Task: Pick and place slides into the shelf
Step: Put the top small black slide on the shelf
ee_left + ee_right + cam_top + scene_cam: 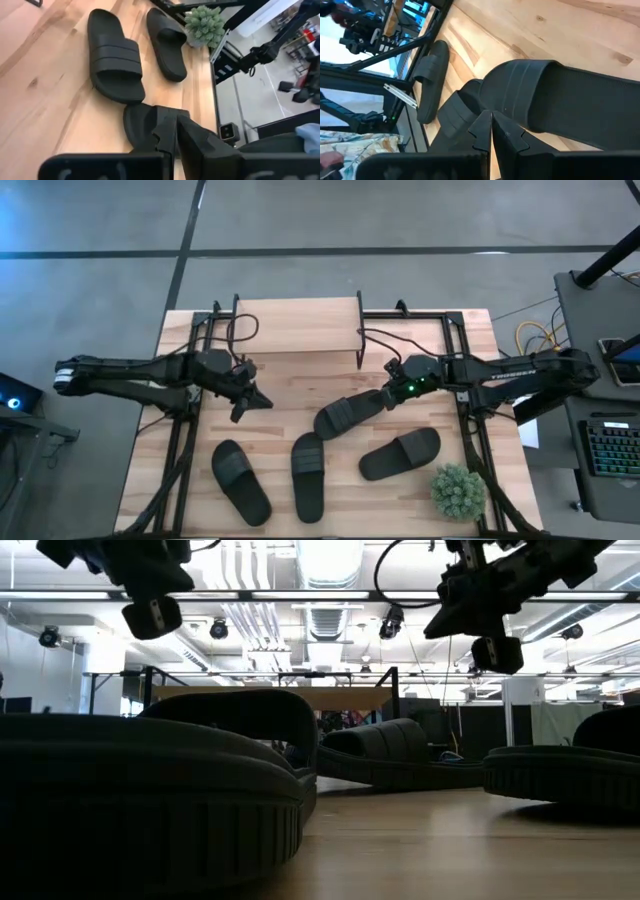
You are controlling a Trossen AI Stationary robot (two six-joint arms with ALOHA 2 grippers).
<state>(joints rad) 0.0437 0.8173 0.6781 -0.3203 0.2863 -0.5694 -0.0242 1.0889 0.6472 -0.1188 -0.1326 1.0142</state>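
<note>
1. All four slides lie on the desk, none is on the shelf (pixel 297 323) yet, so I judge the task is at its start. The shelf stands at the middle of the far edge of the desk, with its plank top bare.
2. The right tool (pixel 393 393) hangs over the heel end of one slide (pixel 347 414), which lies slanted near the centre of the desk. In the right wrist view its fingers (pixel 506 134) are pressed together, just above the strap (pixel 520 90); they pinch nothing. I think this slide is the one to be taken first, because it is the nearest to the shelf.
3. The left tool (pixel 243 397) hovers over bare wood on the left half of the desk, apart from every slide. Its fingers (pixel 190 137) are also pressed together and hold nothing.
4. The other slides lie toward the near edge: one (pixel 240 481) at the left, one (pixel 308 475) in the middle, one (pixel 400 454) at the right. A small green plant (pixel 458 490) stands at the near right corner.
5. The desk (pixel 280 375) is light wood with visible grain, flat and dry, inside a black frame.
6. The room behind is a large hall with ceiling pipes and lamps; at the right a keyboard (pixel 612 450) is seen.
</note>
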